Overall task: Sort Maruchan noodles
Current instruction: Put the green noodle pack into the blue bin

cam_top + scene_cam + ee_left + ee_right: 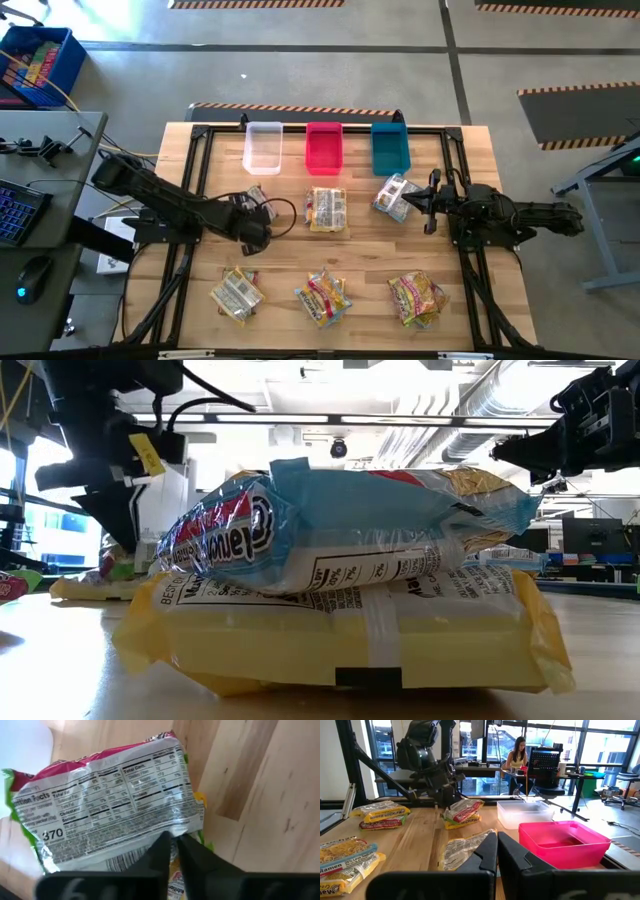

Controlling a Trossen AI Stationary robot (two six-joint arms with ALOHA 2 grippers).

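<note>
Maruchan noodle packets lie in small heaps on the wooden table (200, 300). My left gripper (256, 207) points steeply down at the left-middle heap and is shut on a reddish-pink and green packet (110, 800), which lies back side up over a yellow packet (176, 882). The right wrist view shows that pair (465, 812) below the left gripper (447, 800). My right gripper (497, 840) is shut and level at the table's right. A silvery packet (462, 851) lies on the table just beyond and below its tips. My left gripper pinches the reddish-pink packet between its two fingers at the edge nearest my arm (170, 827), toward one corner. The fingers slant down from above, across that edge. The packet lies nutrition panel up on the yellow packet under it.
At the far edge stand a clear bin (263, 147), a red bin (323, 147) and a teal bin (390, 148). More packets lie at centre (326, 208) and in three heaps near the front (237, 293) (322, 295) (417, 297). A person sits at a desk (517, 755) beyond the table.
</note>
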